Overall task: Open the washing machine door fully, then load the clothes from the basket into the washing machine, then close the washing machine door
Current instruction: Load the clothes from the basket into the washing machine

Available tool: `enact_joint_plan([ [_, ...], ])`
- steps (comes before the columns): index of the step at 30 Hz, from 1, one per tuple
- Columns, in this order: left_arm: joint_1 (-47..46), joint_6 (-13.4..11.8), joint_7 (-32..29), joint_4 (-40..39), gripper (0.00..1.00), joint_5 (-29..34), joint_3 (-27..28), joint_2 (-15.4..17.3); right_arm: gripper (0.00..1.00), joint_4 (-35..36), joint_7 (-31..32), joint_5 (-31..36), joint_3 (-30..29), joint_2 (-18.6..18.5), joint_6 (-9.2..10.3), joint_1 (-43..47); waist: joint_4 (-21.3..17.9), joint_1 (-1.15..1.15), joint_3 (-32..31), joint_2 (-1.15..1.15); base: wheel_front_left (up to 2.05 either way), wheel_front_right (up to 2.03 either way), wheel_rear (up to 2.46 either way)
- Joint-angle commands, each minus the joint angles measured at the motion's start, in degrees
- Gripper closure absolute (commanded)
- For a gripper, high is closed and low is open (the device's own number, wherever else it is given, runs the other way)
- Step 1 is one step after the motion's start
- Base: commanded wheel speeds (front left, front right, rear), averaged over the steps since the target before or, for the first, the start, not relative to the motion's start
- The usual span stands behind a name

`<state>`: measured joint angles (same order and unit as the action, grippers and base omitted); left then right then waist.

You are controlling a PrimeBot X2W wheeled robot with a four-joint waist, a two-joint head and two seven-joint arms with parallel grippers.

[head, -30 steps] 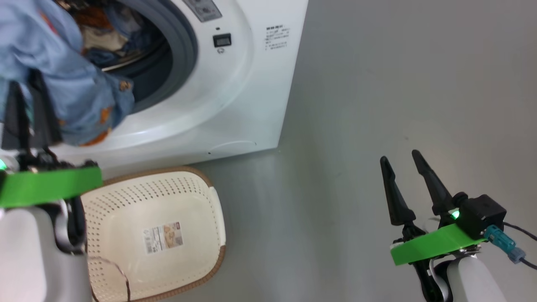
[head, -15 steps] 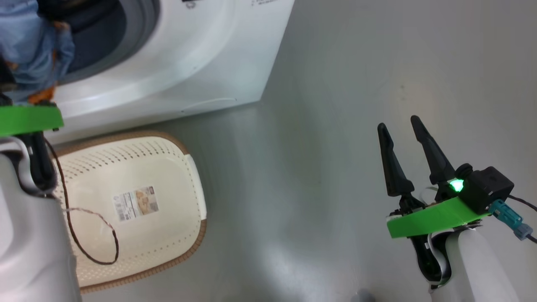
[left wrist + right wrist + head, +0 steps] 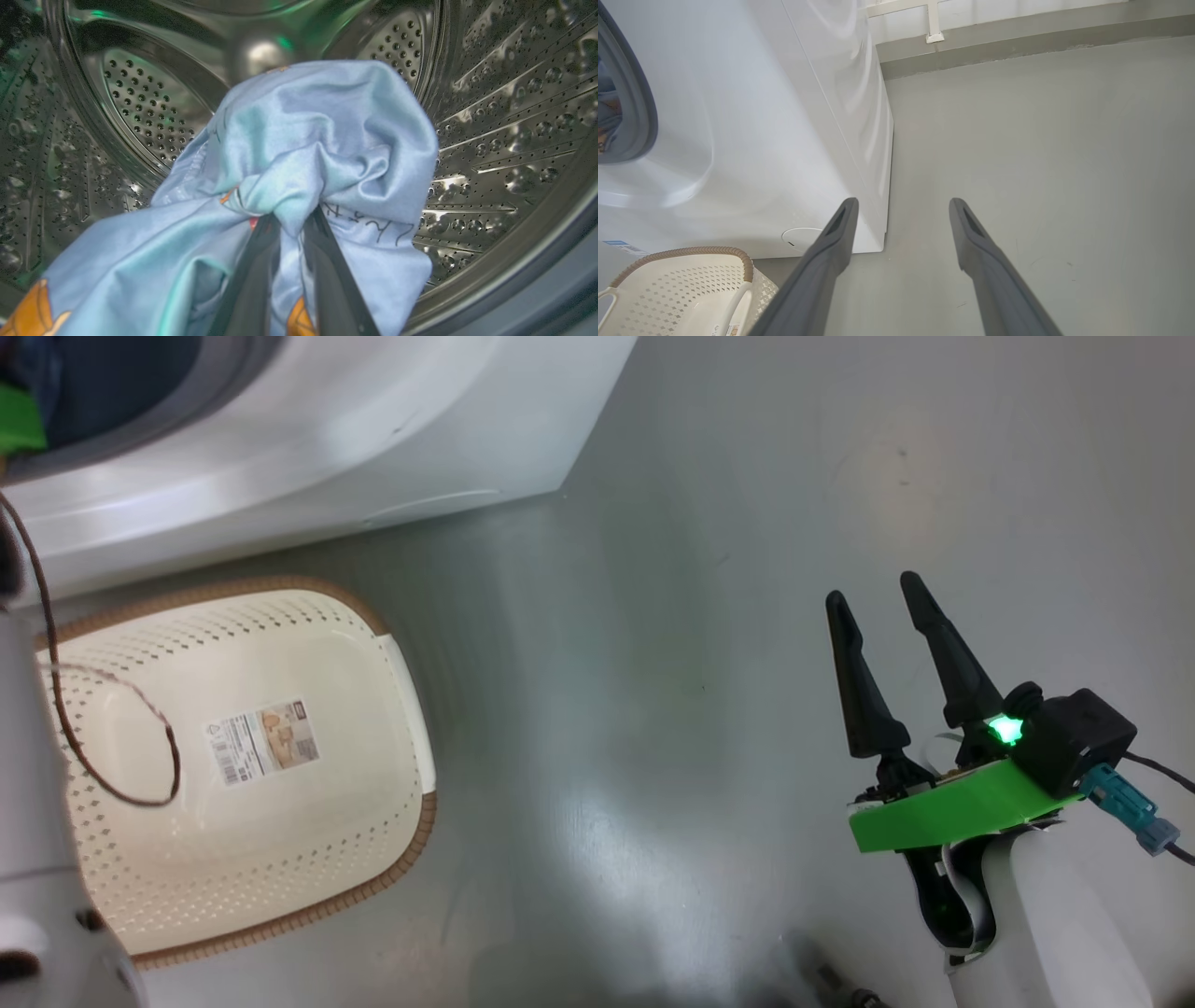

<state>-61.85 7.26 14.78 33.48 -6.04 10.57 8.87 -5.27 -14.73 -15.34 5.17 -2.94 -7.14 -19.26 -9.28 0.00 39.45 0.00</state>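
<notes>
A glossy grey floor (image 3: 709,616) is shown, met by a white wall (image 3: 1017,11) at the back. The white washing machine (image 3: 373,439) stands on it, with the cream basket (image 3: 415,709) set just before its front. The left gripper (image 3: 292,219) is pinched narrowly on the light blue clothes (image 3: 303,140), held inside the steel drum (image 3: 504,140). The right gripper (image 3: 872,588) is spread wide above the floor, holding nothing.

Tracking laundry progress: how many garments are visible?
1: the clothes, gripped by the left hand inside the washing machine. The basket holds none; more may hide behind.
</notes>
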Motion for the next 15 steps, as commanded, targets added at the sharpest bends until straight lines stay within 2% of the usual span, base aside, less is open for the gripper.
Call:
enact_joint_plan([
  [1,-1.8,0.2,0.2,0.9,1.00,0.2,0.2,3.3,0.00,1.2,-0.3,-1.3,1.7,0.1,-0.35,-0.2,-0.3,0.00,1.2,0.00,0.00,0.00,0.00],
  [8,-10.1,0.2,-0.4,9.8,1.00,-0.3,-2.9,5.3,0.00,1.8,-0.3,-1.6,1.4,0.1,-0.35,-0.9,-0.8,0.00,4.2,0.00,0.00,0.00,0.00],
  [15,-15.5,0.2,-0.3,13.5,1.00,-0.1,-5.6,6.9,0.00,1.7,-0.3,-2.2,2.4,0.1,-0.35,-1.2,-1.4,0.00,6.3,0.00,0.00,0.00,0.00],
])
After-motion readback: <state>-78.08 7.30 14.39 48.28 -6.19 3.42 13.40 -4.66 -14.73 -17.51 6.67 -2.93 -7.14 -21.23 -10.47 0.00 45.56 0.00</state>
